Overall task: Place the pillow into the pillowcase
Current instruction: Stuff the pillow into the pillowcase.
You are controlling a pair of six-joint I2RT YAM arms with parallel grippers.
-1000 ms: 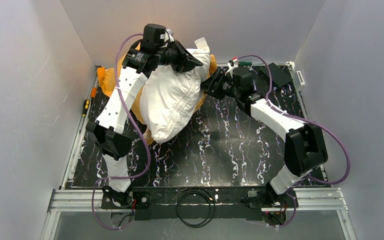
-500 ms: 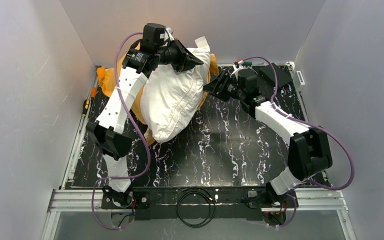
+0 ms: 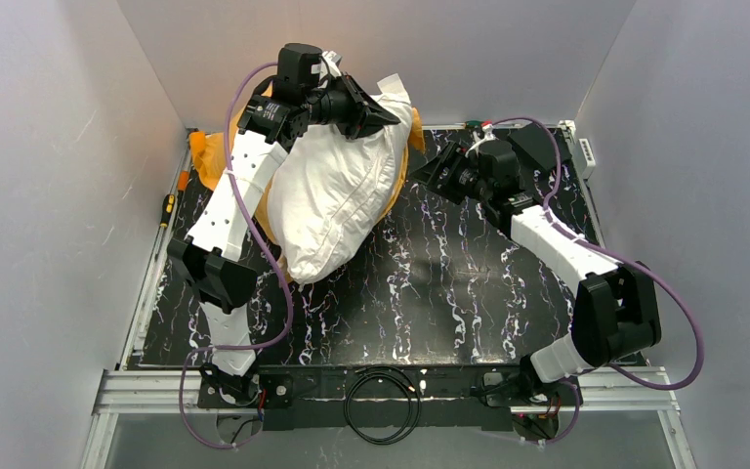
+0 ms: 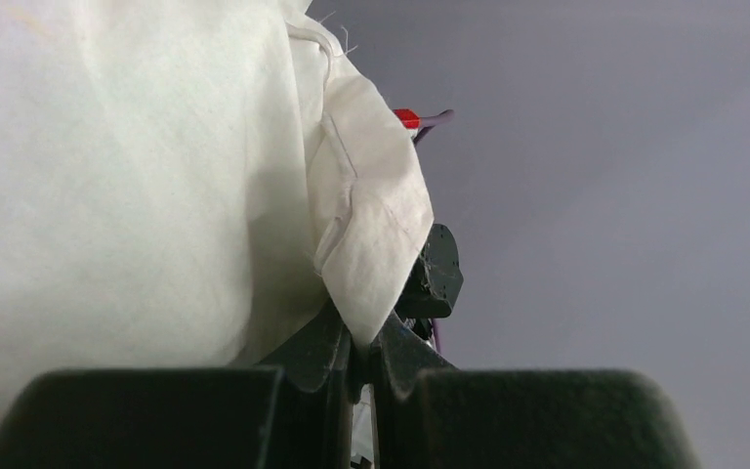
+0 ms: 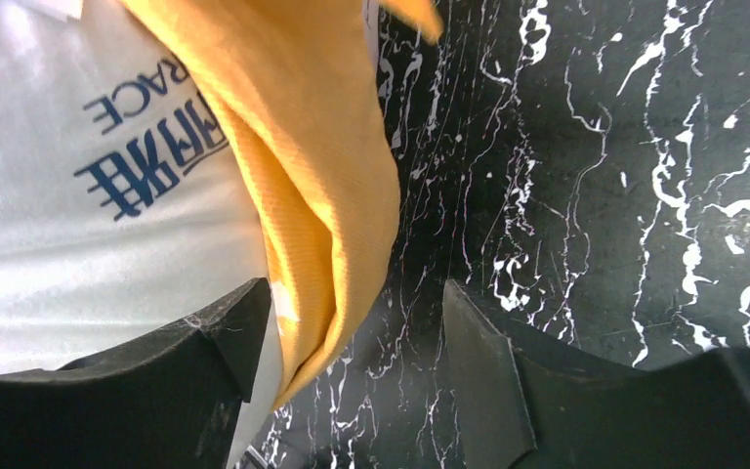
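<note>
Beneath the left fingers (image 3: 379, 110), seen from above, the pillow (image 3: 337, 195) hangs by its corner over the bench (image 3: 449, 283), the orange pillowcase (image 3: 210, 151) bunched behind, the right fingers (image 3: 428, 168) beside it; left wrist: fingers pinching that white corner; right wrist: fingers spread, an orange fold between them, ungripped; insertion looks barely begun.

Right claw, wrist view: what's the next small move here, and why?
Probably close the right claw on the pillowcase edge. Its jaws stand open with that orange fold hanging between them, close to one side. The left claw is shut on a corner of the pillow, holding it up, mostly outside the case.
</note>
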